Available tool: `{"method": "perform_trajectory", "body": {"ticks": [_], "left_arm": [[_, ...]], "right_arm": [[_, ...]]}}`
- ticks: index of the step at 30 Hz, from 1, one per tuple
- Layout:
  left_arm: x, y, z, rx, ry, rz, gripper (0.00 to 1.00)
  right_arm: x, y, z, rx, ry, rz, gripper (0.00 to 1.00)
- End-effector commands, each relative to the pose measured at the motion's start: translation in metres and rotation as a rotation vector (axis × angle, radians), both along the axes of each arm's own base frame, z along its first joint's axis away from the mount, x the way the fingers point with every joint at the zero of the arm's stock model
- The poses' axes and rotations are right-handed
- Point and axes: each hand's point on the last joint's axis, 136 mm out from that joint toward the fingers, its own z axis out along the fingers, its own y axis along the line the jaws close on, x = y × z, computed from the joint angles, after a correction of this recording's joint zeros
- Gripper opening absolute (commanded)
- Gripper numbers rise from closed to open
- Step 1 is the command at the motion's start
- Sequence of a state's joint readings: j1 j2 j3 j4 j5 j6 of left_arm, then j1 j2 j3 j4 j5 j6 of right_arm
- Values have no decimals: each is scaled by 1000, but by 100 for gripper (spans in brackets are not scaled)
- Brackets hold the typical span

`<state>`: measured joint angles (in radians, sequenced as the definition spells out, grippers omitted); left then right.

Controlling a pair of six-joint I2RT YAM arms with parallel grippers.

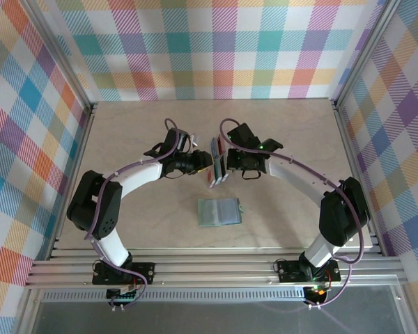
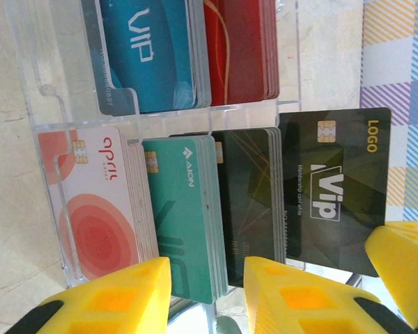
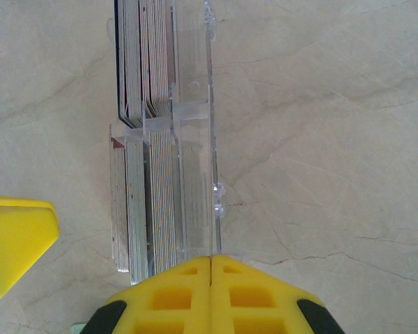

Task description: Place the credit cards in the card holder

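Clear plastic tray (image 3: 194, 209) between both grippers, thin teal, red, blue and dark credit cards (image 2: 184, 209) upright inside, left gripper (image 2: 207, 292) jaws parted, empty, right gripper (image 3: 211, 278) jaws closed at tray wall, grip hidden, grey-green folding card holder (image 1: 219, 211) lying apart near the bases.

Table (image 1: 132, 132) with card holder (image 1: 219, 211), clear tray (image 3: 195, 188)

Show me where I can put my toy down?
Bare table lies behind the card tray, up to the back wall, and on either side of the wallet. It is crowded in the middle, where the left gripper and right gripper meet the tray.
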<state>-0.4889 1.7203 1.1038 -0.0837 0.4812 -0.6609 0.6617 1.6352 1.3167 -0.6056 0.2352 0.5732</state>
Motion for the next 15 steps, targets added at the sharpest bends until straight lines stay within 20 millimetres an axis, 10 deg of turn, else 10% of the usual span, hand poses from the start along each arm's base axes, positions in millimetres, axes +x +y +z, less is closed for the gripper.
{"method": "perform_trajectory", "body": {"ticks": [1, 15], "left_arm": [[0, -7, 4, -3, -3, -17, 33], [-3, -6, 5, 5, -1, -18, 32]], "right_arm": [[2, 11, 1, 22, 12, 5, 0], [2, 23, 1, 17, 20, 27, 0]]}}
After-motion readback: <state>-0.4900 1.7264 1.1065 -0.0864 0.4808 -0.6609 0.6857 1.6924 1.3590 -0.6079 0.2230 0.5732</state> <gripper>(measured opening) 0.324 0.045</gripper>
